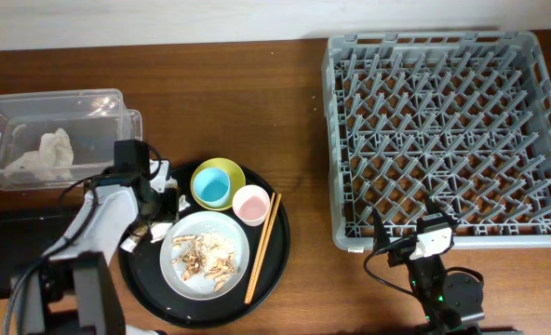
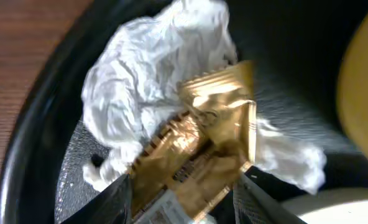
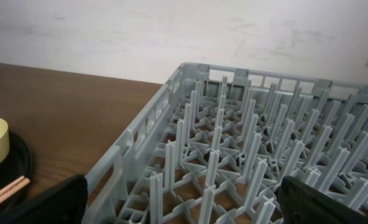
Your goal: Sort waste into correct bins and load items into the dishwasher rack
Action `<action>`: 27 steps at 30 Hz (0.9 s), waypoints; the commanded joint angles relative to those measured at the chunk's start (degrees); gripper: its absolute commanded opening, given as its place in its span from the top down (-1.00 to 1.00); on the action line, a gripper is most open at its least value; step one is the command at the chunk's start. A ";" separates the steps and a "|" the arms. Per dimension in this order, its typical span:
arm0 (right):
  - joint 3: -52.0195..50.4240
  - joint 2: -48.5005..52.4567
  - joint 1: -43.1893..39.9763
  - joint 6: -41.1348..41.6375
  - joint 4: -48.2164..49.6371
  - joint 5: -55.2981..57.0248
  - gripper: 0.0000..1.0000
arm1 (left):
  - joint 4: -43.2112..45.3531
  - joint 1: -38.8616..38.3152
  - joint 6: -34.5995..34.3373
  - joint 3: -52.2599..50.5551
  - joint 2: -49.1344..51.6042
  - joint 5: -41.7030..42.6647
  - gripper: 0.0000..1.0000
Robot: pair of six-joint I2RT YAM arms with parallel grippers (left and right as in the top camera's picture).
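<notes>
My left hand [image 2: 181, 199] over gold wrapper [image 2: 202, 149] and tissues [image 2: 153, 74], fingers spread, not clenched. Right hand [image 3: 181, 205] released, lower right of overhead frame beside rack [image 3: 246, 149].

Both pincers [image 2: 181, 199] [image 3: 181, 202] agape, arms apart.

The big square grey plastic rack [image 1: 448, 140] sits at three o'clock from the round black tray [image 1: 275, 256]; the clear plastic box [image 1: 89, 107] at ten.
</notes>
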 commanded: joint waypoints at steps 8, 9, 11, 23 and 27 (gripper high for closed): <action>-0.42 -0.37 -0.31 0.02 -0.17 0.46 -0.97 | -4.50 -0.07 -2.12 2.99 -4.81 1.64 0.57; -0.42 -0.37 -0.31 0.02 -0.17 0.46 -0.97 | -5.22 -0.07 -2.54 2.99 -6.80 1.60 0.63; -0.42 -0.37 -0.31 0.02 -0.17 0.46 -0.97 | -5.95 -0.02 -5.81 2.99 -10.67 1.60 0.97; -0.42 -0.37 -0.31 0.02 -0.17 0.46 -0.97 | -3.19 -0.02 -6.45 -2.05 -3.34 0.04 -0.01; -0.42 -0.37 -0.31 0.02 -0.17 0.46 -0.97 | -2.60 -0.02 -6.45 -1.66 -3.30 0.04 0.60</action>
